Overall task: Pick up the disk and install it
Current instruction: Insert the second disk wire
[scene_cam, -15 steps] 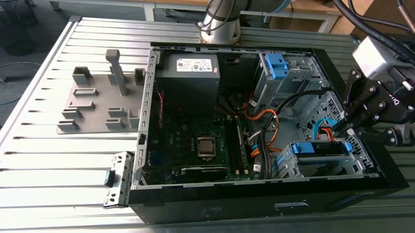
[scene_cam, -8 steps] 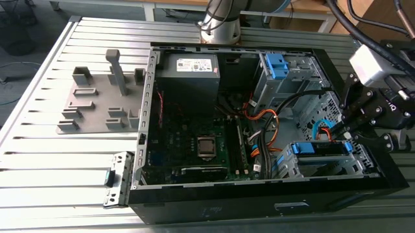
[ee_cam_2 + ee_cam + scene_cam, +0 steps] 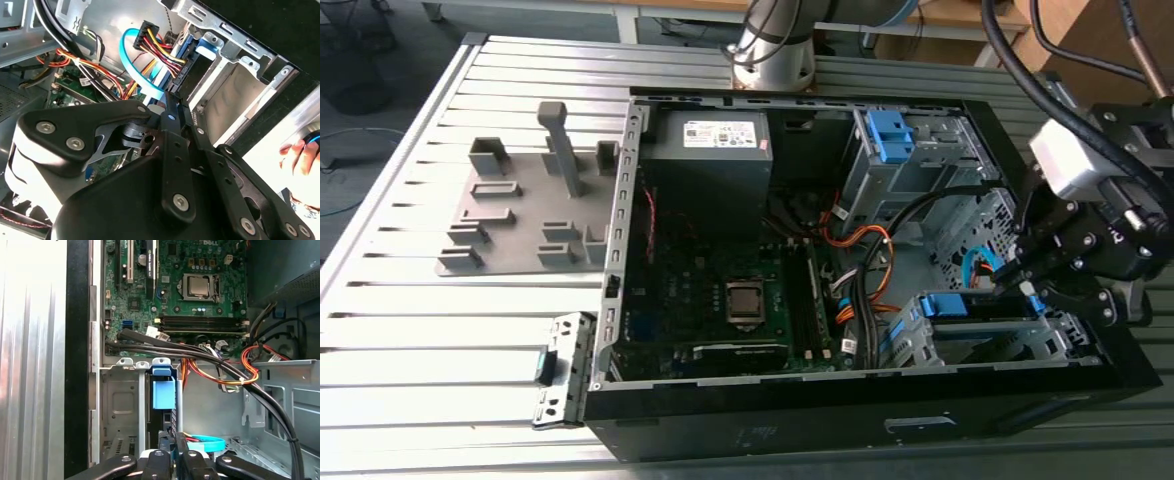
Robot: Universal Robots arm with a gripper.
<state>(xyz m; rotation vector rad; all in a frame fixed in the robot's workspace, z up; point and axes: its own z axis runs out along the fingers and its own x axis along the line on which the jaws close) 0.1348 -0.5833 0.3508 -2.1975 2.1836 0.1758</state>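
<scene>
Black matte pincer (image 3: 173, 437), tips together, at blue-framed flat disk (image 3: 163, 392) in steel cage (image 3: 120, 400)

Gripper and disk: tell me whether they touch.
Cannot tell. In the first wrist view the gripper overlaps the dark end of the disk; neither contact nor a gap shows plainly.

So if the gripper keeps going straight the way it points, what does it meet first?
Probably the disk, seated in the cage right ahead of the gripper; depth is unclear, so they may already touch.
</scene>
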